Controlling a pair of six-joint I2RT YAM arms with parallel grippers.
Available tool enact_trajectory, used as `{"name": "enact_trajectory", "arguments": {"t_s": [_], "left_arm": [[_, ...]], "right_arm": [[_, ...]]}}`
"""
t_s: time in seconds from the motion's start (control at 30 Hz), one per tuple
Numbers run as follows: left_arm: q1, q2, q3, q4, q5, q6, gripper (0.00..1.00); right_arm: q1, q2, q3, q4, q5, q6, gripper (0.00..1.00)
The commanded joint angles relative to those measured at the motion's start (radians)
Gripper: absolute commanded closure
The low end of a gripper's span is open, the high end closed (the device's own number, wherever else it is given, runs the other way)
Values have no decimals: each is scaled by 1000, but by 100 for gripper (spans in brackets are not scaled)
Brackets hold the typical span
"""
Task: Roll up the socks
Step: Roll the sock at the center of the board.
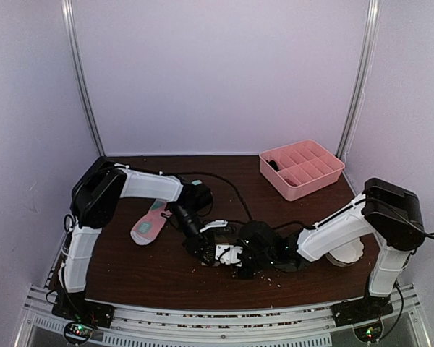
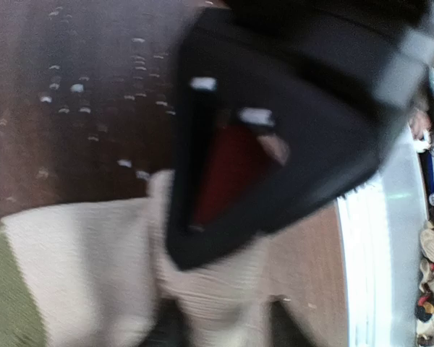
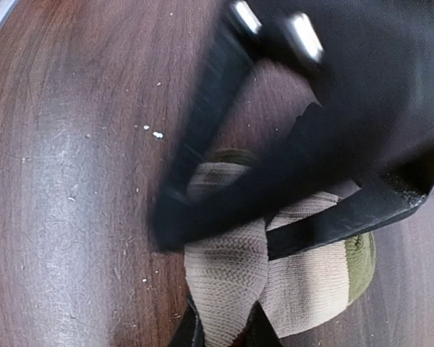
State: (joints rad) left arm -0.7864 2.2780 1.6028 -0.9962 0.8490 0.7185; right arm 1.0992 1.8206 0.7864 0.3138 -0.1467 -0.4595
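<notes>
Our left pincer (image 2: 217, 327) reached in to the middle of the dark brown wooden desk (image 1: 141, 271). Its two fingers showed only as dark slivers on either side of a soft, ribbed beige sock (image 3: 228, 271), and we could not tell whether they pinched the fabric or stood just off it. Our right pincer (image 3: 224, 334), nose to nose with the left, had its fingers drawn together on a bunched fold of the beige sock.

We judged the work to be midway through rolling this sock, with the firm hold on the right side. The next move, we thought, called for the right pincer to keep its fold a little longer and then let go. It would need to keep the roll tight until then, since a loose fold would likely spring open.

At the left, under the left arm, a flat, soft pink sock (image 1: 150, 223) with mint-green patches lay unrolled on the desk, well apart from the beige sock. The beige sock, at the centre toward the front, looked crumpled into a loose bundle, olive-green at one end. Far right, a pink plastic divided tray (image 1: 304, 189) stood at the back, well apart from both socks.
</notes>
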Motion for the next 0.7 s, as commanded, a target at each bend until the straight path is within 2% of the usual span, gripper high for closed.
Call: {"name": "enact_trajectory", "arguments": {"t_s": [0.0,0.03,0.2,0.3,0.43,0.53,0.63,0.67], "left_arm": [[17,-13,-5,-59,-210,-16,7],[26,-31,8,-66,-210,-28,3],[68,-183,-11,-14,-273,-141,2],[114,-197,42,-86,-233,-186,2],[194,-132,144,-232,-185,-182,2],[281,-177,116,-85,-263,-312,2],[362,-366,17,185,-387,-431,2],[393,-422,-27,295,-447,-511,2]], "right_arm": [[-21,25,13,-124,-114,102,100],[-21,23,8,-132,-127,114,100],[-21,12,-34,-129,-155,187,100],[-22,16,-55,-97,-177,234,100],[-23,36,-46,-113,-189,258,100],[-26,46,-27,-150,-198,269,100],[-36,52,-16,-175,-215,290,100],[-39,55,-14,-181,-220,300,100]]}}
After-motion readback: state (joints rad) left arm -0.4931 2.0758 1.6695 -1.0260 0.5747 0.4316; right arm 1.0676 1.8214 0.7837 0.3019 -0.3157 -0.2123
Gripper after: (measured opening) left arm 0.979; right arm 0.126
